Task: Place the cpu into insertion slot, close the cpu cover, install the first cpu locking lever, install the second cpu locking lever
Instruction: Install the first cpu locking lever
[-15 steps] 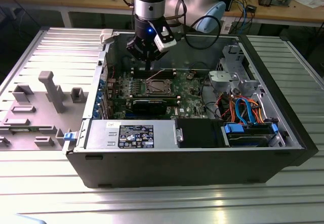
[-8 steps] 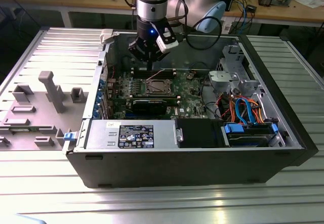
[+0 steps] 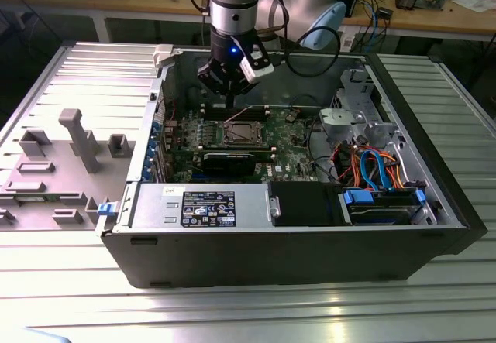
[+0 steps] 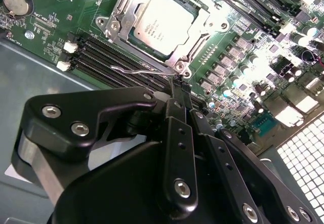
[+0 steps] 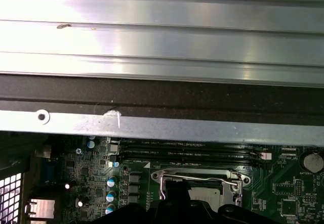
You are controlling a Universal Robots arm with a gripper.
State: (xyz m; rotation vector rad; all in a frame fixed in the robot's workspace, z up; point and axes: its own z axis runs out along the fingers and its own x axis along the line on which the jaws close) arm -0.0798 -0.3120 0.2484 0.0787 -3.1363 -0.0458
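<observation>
Chip sits flat in the socket, with the cover frame down over its edges. Claw hangs at the socket's edge, jaws drawn narrow, nothing between them that we can see. We judge the chip light, stiff and fragile underneath: hold by the edges only. A wire lever runs along that edge; it looks thin and springy, so we'd take it at the bent end. Whether the claw touches it, we can't tell. Tight spot: memory slots just beside, small grey blocks opposite, case rim near. Open room is straight up.
</observation>
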